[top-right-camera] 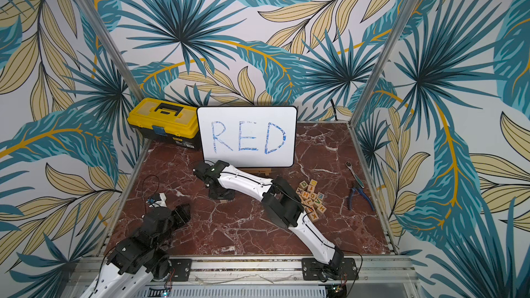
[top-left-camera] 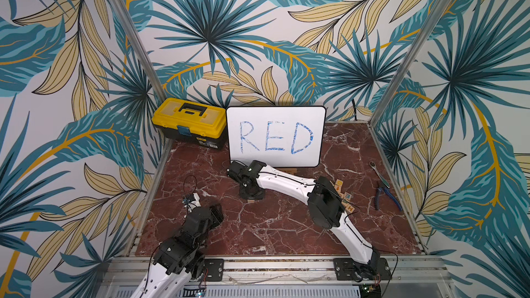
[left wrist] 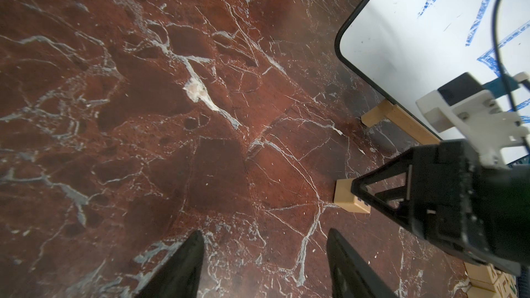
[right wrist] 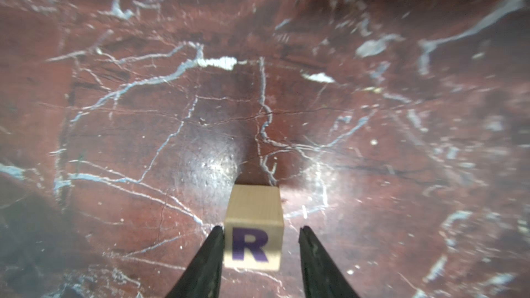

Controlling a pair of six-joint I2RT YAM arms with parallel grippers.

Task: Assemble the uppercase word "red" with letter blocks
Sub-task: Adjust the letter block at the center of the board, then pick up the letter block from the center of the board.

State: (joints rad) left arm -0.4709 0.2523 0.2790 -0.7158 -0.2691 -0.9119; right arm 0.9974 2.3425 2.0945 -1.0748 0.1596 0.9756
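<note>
Pale wood with a dark R printed on one face: the R block (right wrist: 253,227) sits flat on the red marble table (right wrist: 143,139), between the two black fingers of the right pincer (right wrist: 261,229). One finger (right wrist: 210,253) lies right against the block's side. The other finger (right wrist: 311,253) stands off from it, with a strip of marble showing in the gap. So the right pincer is open around the block and does not clamp it. In both top views this pincer points down at the table and covers nearly all of the block; only a sliver of wood (top-left-camera: 251,201) peeps out under it.

Just beyond the right pincer, on the side away from the robot's base, stands a whiteboard (top-left-camera: 275,136) with RED written in blue, propped on a wooden stand (left wrist: 398,118). Back along the right arm, by its elbow and on the side away from the left pincer, lies a heap (top-right-camera: 311,199) of other letter blocks. A teal E block (top-right-camera: 320,195) lies at the heap's outer edge. Farther out that way lie blue-handled pliers (top-left-camera: 387,193) and a ratchet wrench (top-left-camera: 378,171).

The left pincer (left wrist: 263,232) hangs over bare marble, well apart from the right one and nearer the base. Its fingers are spread and hold nothing. Well beyond it, beside the whiteboard, sits a yellow toolbox (top-left-camera: 189,123).
</note>
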